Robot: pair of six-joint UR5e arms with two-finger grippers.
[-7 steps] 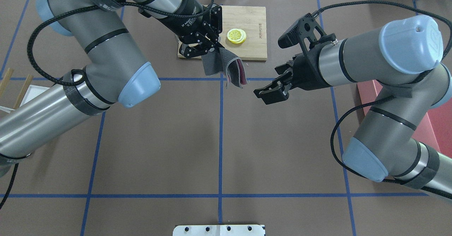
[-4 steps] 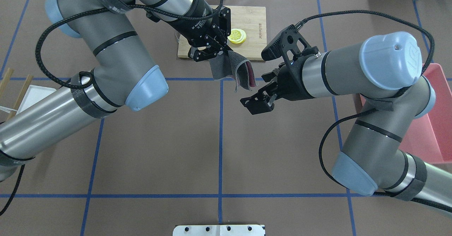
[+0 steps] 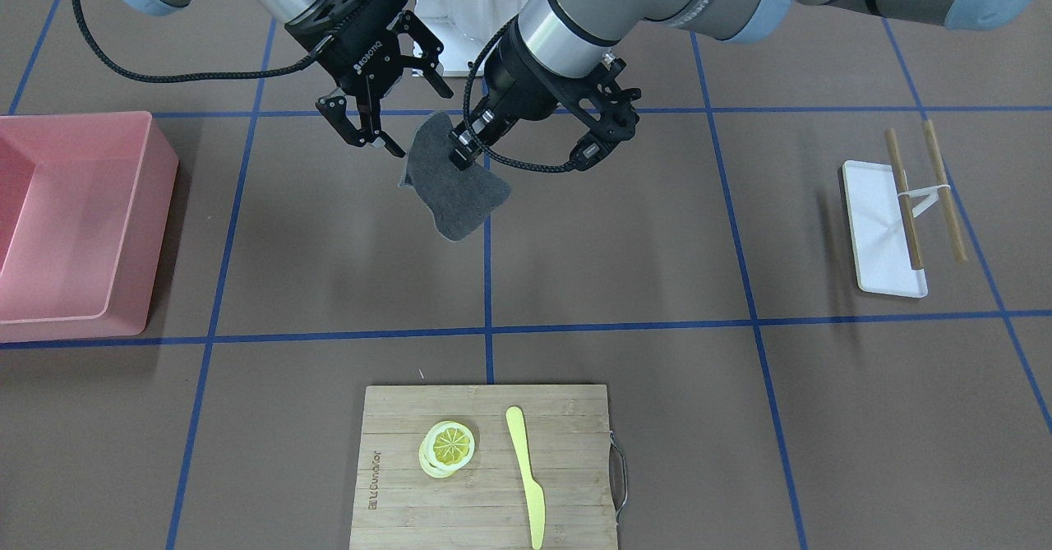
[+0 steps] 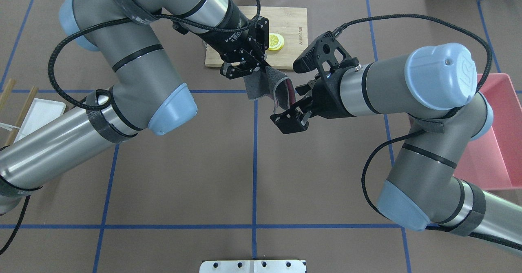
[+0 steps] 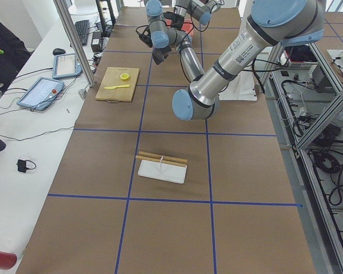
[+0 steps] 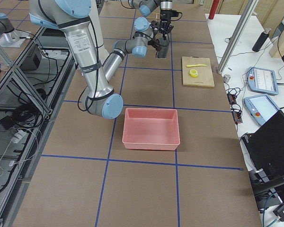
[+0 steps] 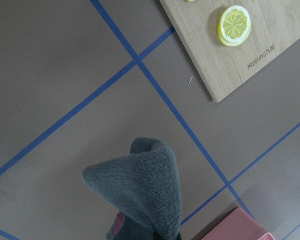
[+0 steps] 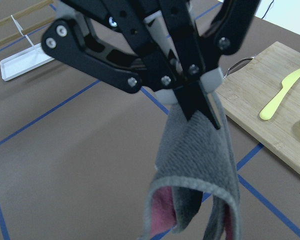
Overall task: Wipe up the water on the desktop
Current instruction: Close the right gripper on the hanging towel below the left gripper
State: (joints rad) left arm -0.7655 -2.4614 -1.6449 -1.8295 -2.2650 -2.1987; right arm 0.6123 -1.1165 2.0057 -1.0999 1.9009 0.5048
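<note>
My left gripper (image 4: 264,65) is shut on the top of a grey cloth with a pink inner side (image 4: 272,88) and holds it hanging above the brown desktop (image 4: 183,175) near the middle blue tape line. The right wrist view shows the left gripper (image 8: 206,107) pinching the folded cloth (image 8: 200,170) from close up. My right gripper (image 4: 291,113) is open and sits right beside the cloth's lower edge, apart from it as far as I can tell. From the front, the cloth (image 3: 456,188) hangs between both grippers. I see no water on the desktop.
A bamboo cutting board (image 3: 567,451) with a lemon slice (image 3: 448,447) and a yellow knife (image 3: 526,472) lies on the far side. A pink bin (image 3: 74,221) stands on my right. A white tray (image 3: 875,221) with chopsticks lies on my left.
My right gripper has moved left and closed in on the hanging cloth, staying open. My left arm has shifted slightly right with the cloth.
</note>
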